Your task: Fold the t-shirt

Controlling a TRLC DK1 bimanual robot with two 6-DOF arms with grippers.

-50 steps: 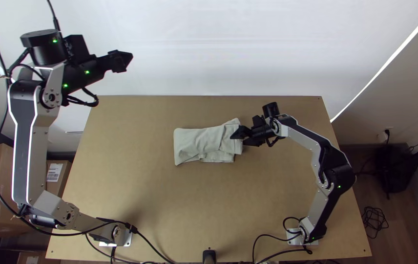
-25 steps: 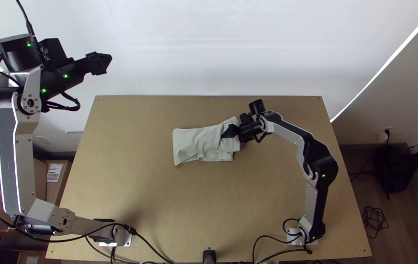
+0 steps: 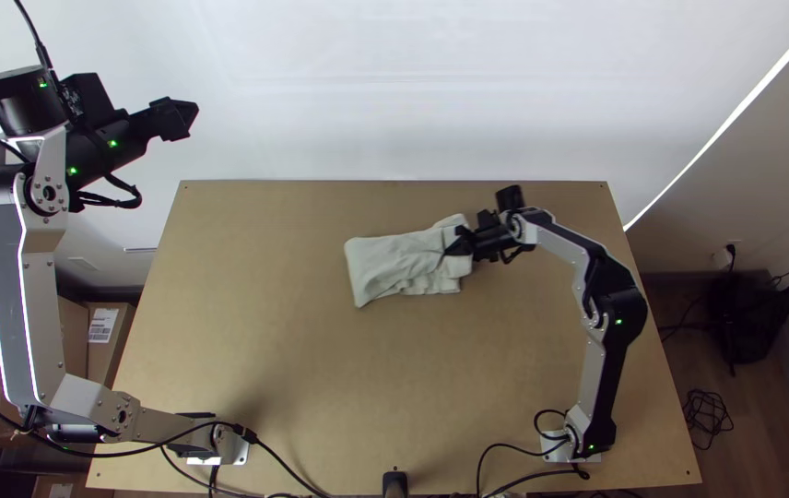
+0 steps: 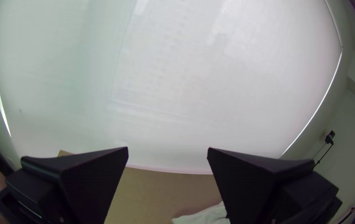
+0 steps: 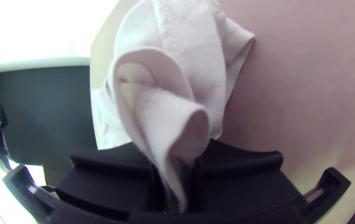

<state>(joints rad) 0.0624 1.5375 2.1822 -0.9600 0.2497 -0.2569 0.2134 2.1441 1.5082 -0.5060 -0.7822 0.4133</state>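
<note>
The t-shirt (image 3: 393, 264) lies crosswise, right end angled away, pinched by the right claw (image 3: 451, 249), shifted rightward since earlier; left claw (image 3: 192, 121) wide.

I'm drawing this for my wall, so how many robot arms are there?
2. The left arm stands at the table's near side, on the left. The right arm stands there too, on the right, and its tool grips the shirt.

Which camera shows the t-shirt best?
The top view: nearly the whole folded t-shirt shows on the table. The right wrist view gives a close-up of its cloth pinched in the right gripper; the left wrist view catches a small pale part.
</note>
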